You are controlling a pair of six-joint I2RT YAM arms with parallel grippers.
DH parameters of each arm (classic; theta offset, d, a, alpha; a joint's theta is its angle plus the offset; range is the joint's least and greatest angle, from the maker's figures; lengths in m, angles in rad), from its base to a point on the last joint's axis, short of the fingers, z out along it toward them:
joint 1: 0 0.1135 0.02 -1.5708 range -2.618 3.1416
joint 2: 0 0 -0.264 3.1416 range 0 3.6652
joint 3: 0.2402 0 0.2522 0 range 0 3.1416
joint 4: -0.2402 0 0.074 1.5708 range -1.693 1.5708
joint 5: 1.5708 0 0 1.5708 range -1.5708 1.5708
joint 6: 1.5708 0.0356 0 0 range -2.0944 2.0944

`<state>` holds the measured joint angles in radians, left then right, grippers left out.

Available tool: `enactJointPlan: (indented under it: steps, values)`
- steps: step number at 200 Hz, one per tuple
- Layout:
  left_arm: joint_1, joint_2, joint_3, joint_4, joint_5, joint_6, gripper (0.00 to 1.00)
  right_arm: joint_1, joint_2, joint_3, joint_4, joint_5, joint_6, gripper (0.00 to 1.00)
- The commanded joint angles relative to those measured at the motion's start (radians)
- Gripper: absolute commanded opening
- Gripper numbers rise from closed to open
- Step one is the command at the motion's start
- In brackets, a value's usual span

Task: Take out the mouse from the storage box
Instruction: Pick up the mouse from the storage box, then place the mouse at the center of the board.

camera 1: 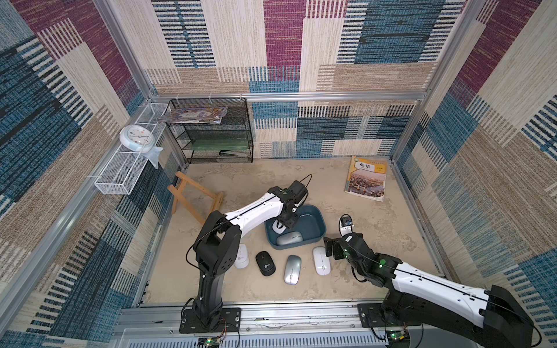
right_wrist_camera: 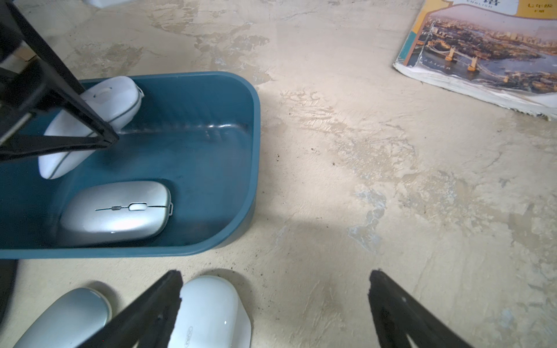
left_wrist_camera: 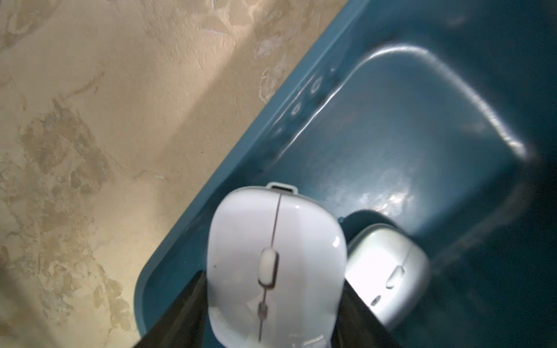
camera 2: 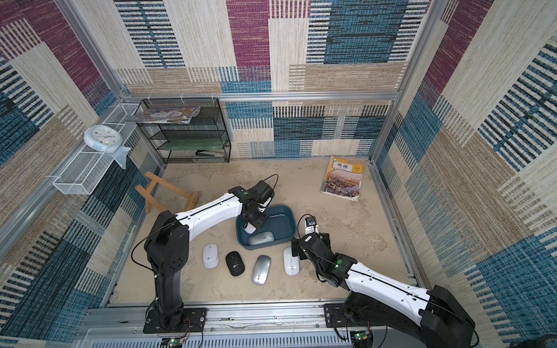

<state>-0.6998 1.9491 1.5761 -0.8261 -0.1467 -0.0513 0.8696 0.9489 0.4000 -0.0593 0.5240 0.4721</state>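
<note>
Left arm (camera 1: 256, 211) reaching forward, left tool (camera 1: 280, 226) clamped on white mouse (left_wrist_camera: 275, 256), right tool (right_wrist_camera: 275, 278) spread wide, low

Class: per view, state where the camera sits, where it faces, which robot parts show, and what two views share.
Top views: overhead, looking down at the table; left arm, right arm show.
Left wrist: on left arm, looking into the storage box; left gripper holds white mouse.
Right wrist: low, facing box and textbook; right gripper open.
Shared: both wrist views show the box's silver mouse.

Two white-shelled arms (camera 1: 256, 211), black joints (camera 1: 215, 253), thin black cables (camera 1: 189, 256), green lights (camera 1: 382, 261).
</note>
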Motion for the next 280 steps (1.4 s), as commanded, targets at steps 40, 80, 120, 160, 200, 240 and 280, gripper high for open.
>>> enactJointPlan:
  steps: [40, 80, 120, 160, 200, 240, 280]
  values:
    - [0.001, -0.064, 0.0, -0.039, 0.074, -0.117, 0.54, -0.007, 0.002, 0.086, -0.147, 0.057, 0.085, 1.0]
    - [-0.011, -0.113, -0.006, -0.045, 0.105, -0.211, 0.54, -0.008, -0.06, 0.216, -0.378, 0.066, 0.197, 1.0]
    - [-0.089, -0.132, 0.034, -0.047, 0.115, -0.323, 0.54, -0.01, -0.142, 0.343, -0.52, 0.09, 0.255, 0.99]
    - [-0.194, -0.071, 0.114, -0.047, 0.121, -0.418, 0.53, -0.01, -0.208, 0.459, -0.608, 0.102, 0.261, 0.99]
    - [-0.286, 0.043, 0.235, -0.048, 0.139, -0.479, 0.52, -0.011, -0.277, 0.5, -0.676, 0.128, 0.286, 0.99]
    - [-0.353, 0.179, 0.388, -0.076, 0.156, -0.525, 0.52, -0.011, -0.346, 0.514, -0.719, 0.128, 0.316, 0.98]
    - [-0.371, 0.292, 0.496, -0.098, 0.157, -0.551, 0.51, -0.011, -0.411, 0.515, -0.737, 0.115, 0.329, 0.98]
